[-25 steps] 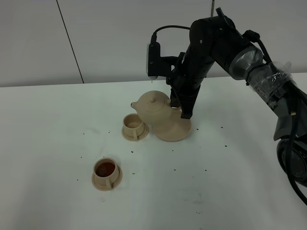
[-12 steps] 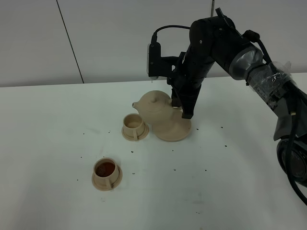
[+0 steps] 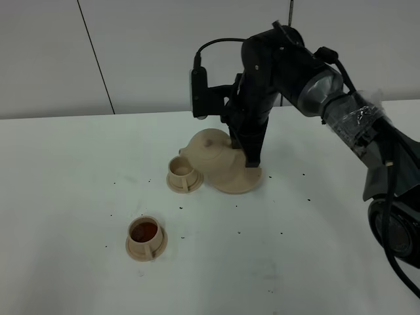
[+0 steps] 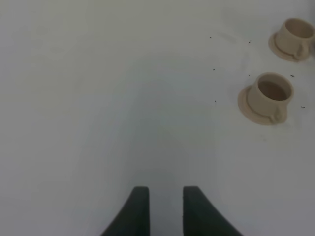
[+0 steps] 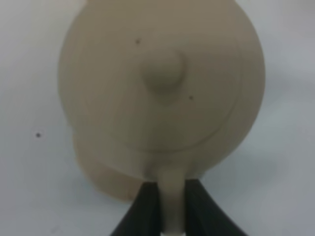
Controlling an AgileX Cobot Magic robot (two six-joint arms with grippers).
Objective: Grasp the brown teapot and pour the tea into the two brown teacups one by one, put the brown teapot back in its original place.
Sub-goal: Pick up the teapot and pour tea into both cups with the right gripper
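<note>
A white desk [image 3: 65,197] flecked with dark specks carries everything. The black right arm [image 3: 289,59] reaches down over its far middle. A rounded beige-tan matte teapot [image 3: 211,149] with a knobbed lid tilts above a wide flat tan saucer [image 3: 246,180], its spout over the farther small tan teacup [image 3: 182,169]. The nearer teacup [image 3: 145,233] holds dark tea. The right hand [image 5: 171,206] is clamped on the teapot's loop handle. The left hand [image 4: 161,206] hangs over bare desk, fingers narrowly apart and holding nothing.
</note>
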